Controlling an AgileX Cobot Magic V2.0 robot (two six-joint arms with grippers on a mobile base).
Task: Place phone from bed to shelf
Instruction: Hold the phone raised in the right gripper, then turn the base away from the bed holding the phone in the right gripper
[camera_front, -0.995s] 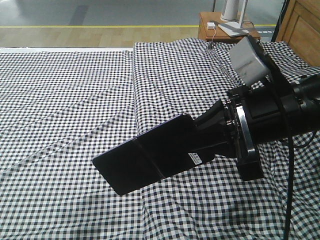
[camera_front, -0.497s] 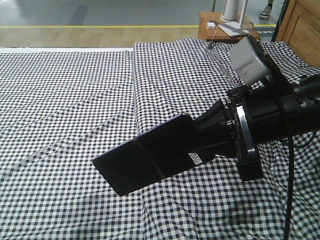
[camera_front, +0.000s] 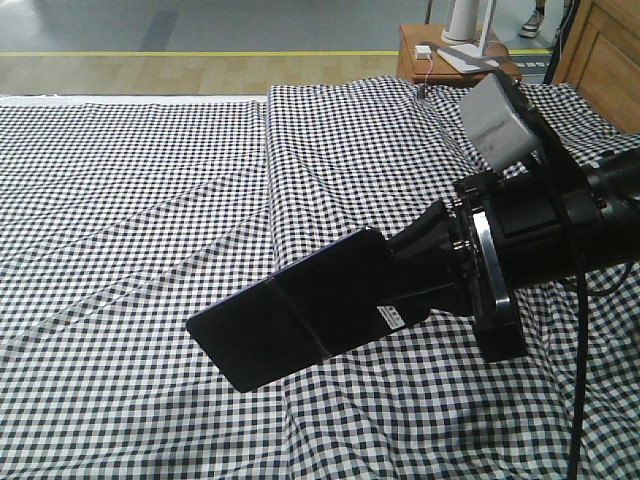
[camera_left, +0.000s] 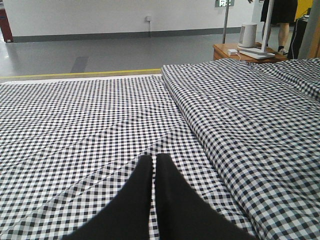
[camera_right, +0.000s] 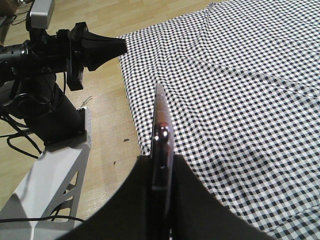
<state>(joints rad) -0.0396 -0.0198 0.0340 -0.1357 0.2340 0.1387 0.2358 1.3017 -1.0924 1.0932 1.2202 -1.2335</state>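
Bed (camera_front: 150, 180): gingham sheet fills most of every view, rumpled, with long creases.

Shelf: not in sight from any angle.

Right hand (camera_front: 405, 275): pinching the phone (camera_front: 300, 310) by its stickered end. The slab is tilted and juts out over the sheet, and looks clear of it.

Left hand (camera_left: 153, 167): fingers pressed together, holding nothing, hovering over the bed well apart from the phone.

Step, by my reading: pick-up done, carry under way.

Next move calls for a firm pinch while the arm or base turns toward the shelf. After that, a level set-down on one of its boards.
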